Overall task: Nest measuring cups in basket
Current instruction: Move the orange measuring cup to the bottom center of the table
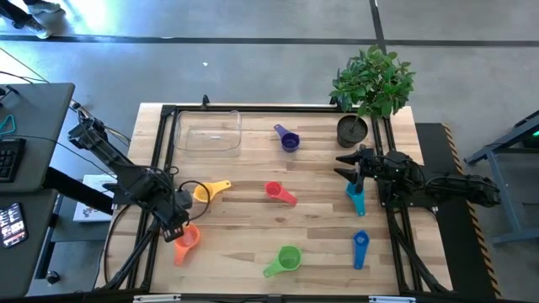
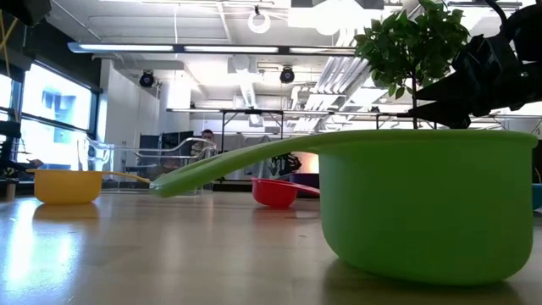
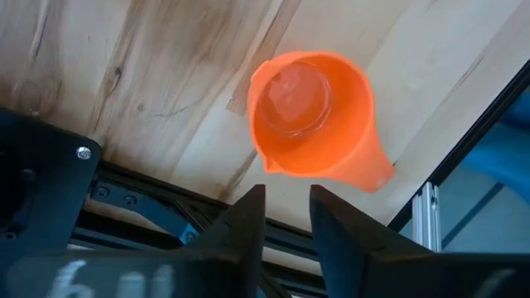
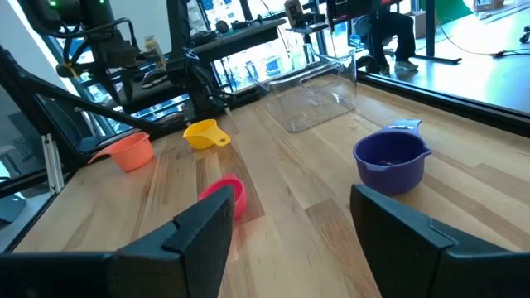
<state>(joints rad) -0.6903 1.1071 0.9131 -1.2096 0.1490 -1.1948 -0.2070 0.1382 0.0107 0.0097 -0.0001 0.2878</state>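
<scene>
Seven measuring cups stand apart on the wooden table: orange (image 1: pixel 186 241), yellow (image 1: pixel 206 191), red (image 1: pixel 278 192), purple (image 1: pixel 287 139), teal (image 1: pixel 355 199), blue (image 1: pixel 360 247) and green (image 1: pixel 285 261). The clear basket (image 1: pixel 208 132) rests at the far left with nothing in it. My left gripper (image 3: pixel 287 203) points down just above the orange cup (image 3: pixel 310 120), which stands upright on its base by the table's left edge. Its fingers stand a narrow gap apart with nothing between them. My right gripper (image 1: pixel 344 165) waits open and level at the right edge, beside the teal cup.
A dark round pot with a green plant (image 1: pixel 352 130) stands at the far right corner. A black frame rail (image 1: pixel 160 168) runs along the table's left edge next to my left arm. Bare wood lies between the cups in the middle.
</scene>
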